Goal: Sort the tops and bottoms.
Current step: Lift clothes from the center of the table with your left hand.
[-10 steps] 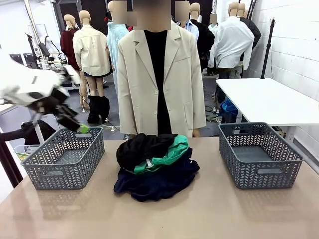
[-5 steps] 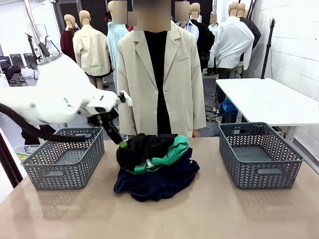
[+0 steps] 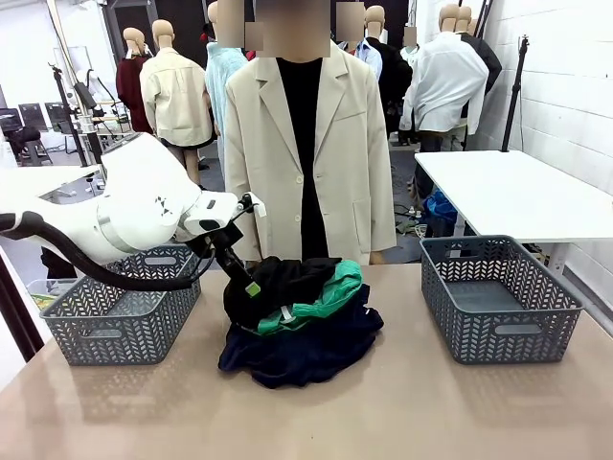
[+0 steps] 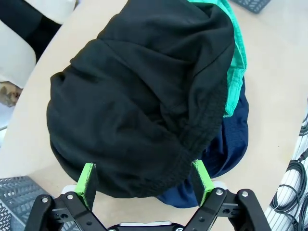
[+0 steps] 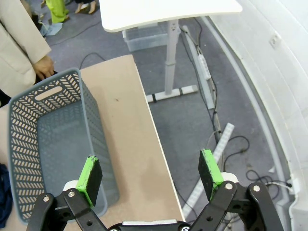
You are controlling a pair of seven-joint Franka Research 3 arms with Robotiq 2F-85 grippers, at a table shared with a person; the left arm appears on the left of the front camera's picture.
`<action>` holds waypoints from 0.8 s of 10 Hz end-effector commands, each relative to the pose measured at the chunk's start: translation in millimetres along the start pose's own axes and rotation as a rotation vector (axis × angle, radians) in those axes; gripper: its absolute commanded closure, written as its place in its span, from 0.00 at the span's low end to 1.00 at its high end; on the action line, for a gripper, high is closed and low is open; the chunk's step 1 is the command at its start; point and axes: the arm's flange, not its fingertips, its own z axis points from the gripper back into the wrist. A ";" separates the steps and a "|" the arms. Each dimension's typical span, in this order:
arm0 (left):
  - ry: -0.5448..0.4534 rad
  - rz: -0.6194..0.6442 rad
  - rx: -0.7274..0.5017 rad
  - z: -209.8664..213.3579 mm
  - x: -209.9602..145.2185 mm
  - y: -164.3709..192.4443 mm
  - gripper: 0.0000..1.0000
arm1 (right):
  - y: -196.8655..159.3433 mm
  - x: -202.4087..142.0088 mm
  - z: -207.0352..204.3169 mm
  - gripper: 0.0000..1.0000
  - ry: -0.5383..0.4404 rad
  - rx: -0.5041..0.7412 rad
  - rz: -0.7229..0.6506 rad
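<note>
The tops and bottoms lie in one heap at the middle of the table. A black garment (image 3: 278,283) is on top, a bright green one (image 3: 335,287) sticks out beneath it, and dark navy cloth (image 3: 306,350) is at the bottom. My left gripper (image 3: 247,284) is at the heap's left side, open. In the left wrist view the black garment (image 4: 139,106) bulges between its spread fingers (image 4: 86,180), with green (image 4: 236,53) and navy (image 4: 231,144) beyond. Off to the table's right end, my right gripper (image 5: 150,175) hangs open and holds nothing.
A grey basket (image 3: 124,302) stands on the table's left and another grey basket (image 3: 498,297) on its right, the latter also below the right wrist (image 5: 53,139). A person in a beige blazer (image 3: 306,144) stands at the far edge. A white table (image 3: 517,187) is behind right.
My left arm has swung from over the left basket to the right and come down onto the heap's left side. The garments have not moved.
</note>
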 end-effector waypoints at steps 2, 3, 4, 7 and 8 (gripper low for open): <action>-0.035 -0.035 -0.075 -25.8 -8.6 7.0 0.00 | -0.2 -1.1 -0.3 0.00 0.008 -0.003 -0.003; -0.039 -0.053 -0.067 -34.7 -9.9 3.8 0.00 | -0.2 -1.1 -0.3 0.00 0.008 -0.003 -0.003; -0.022 -0.074 -0.071 -41.2 -12.7 0.9 0.00 | -0.2 -1.1 -0.3 0.00 0.008 -0.003 -0.003; -0.021 -0.099 -0.040 -23.9 -11.8 -9.1 0.60 | -0.2 -1.1 -0.3 0.00 0.008 -0.003 -0.003; -0.033 -0.094 -0.061 -20.6 -10.7 -9.3 0.80 | -0.2 -1.1 -0.3 0.00 0.008 -0.003 -0.003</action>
